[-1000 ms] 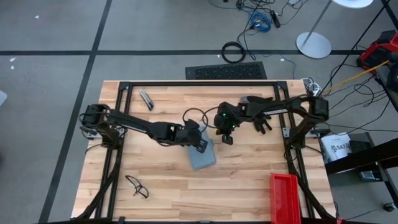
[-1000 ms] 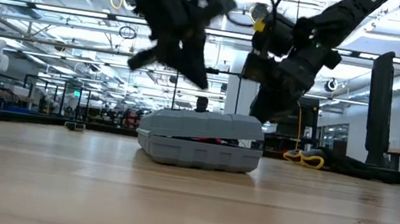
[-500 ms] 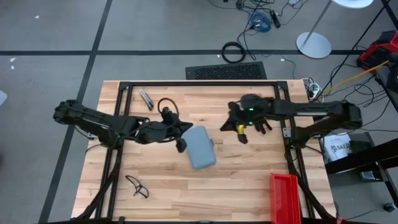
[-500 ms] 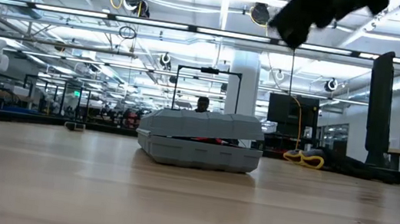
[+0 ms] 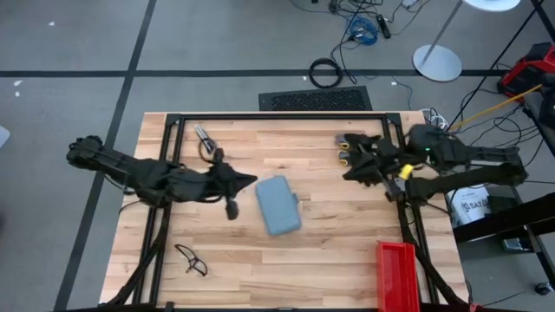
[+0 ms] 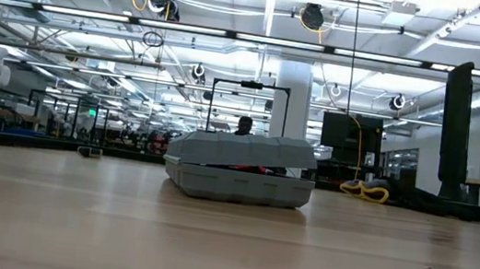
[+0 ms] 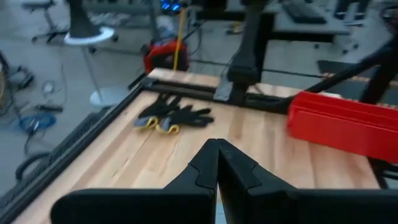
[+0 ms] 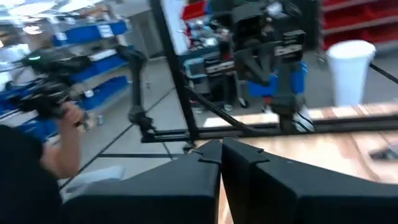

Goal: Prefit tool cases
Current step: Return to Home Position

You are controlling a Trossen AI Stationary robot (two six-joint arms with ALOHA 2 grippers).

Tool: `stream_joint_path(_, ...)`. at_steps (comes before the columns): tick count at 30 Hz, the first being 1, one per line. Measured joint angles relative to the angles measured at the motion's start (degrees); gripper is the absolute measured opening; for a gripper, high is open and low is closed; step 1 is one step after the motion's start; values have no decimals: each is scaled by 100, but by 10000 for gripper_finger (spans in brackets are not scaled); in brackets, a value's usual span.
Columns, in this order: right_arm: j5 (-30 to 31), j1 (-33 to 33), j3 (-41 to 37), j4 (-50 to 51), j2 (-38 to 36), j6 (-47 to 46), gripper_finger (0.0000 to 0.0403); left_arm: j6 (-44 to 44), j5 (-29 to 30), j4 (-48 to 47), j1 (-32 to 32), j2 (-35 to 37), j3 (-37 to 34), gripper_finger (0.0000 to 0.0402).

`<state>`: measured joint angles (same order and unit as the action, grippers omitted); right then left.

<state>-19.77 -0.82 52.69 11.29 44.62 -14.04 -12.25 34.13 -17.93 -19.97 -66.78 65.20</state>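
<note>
At table centre: item 1, the tool case [image 5: 278, 205], blue-grey, rounded corners, lying flat and slightly askew on the wooden table [image 5: 347, 251]; neither arm touches it. On my low feed the tool case [image 6: 240, 167] has its lid down but not tight, and a thin red sliver shows in the seam between lid and base.

Item 2, left gripper [image 7: 217, 146]: raised over the table just left of the case, apart from it, pointing across toward the right side. Its fingers [image 7: 199, 175] are pressed together tip to tip, with nothing between them.

Item 3, right gripper [image 8: 221, 145]: drawn back toward the table's right edge, well apart from the case, next to a pair of black gloves [image 5: 354, 149] with yellow trim. Its fingers [image 8: 205, 162] lie flat against each other, empty.

Sundries on my high feed: red bin [image 5: 399, 274] at the front right edge; safety glasses [image 5: 191, 259] at front left; a small dark tool [image 5: 205, 137] at rear left. A person [image 8: 25, 180] shows beyond the table on the right wrist feed.
</note>
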Motion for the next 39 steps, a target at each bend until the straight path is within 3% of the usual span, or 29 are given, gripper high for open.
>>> stream_joint_path(7, -50, 750, 0, 72, -362, 802, 0, 455, 14, -68, -572, 777, -67, 8)
stream_joint_path(11, 59, 1189, -5, 345, -630, 1081, 0, 423, 268, 74, -830, 1491, -751, 8)
stream_joint_path(14, 329, 1438, -106, 327, -958, 1168, 0, 592, 293, 747, -990, 2179, -1558, 8)
stream_joint_path(18, 926, 1545, -387, 288, -1417, 1410, 0, 1131, -720, 2439, -877, 2872, -2856, 8)
stream_joint_path(21, 1049, 1504, -803, -383, -1565, 1447, 0, 1282, -1630, 3204, -562, 3043, -3559, 8)
stream_joint_path(26, 743, 1299, -1299, -811, -1554, 1322, 0, 988, -2048, 3229, 246, 3144, -4015, 8)
stream_joint_path(29, 707, 1052, -1583, -1113, -1556, 1284, 0, 974, -2800, 3264, 846, 3143, -4104, 8)
stream_joint_path(33, 166, 715, -1771, -1299, -1722, 1285, 0, 932, -3802, 3111, 1585, 3225, -4111, 8)
stream_joint_path(39, 15, 533, -2160, -1342, -2398, 1319, 0, 659, -4502, 2393, 2000, 3860, -4118, 8)
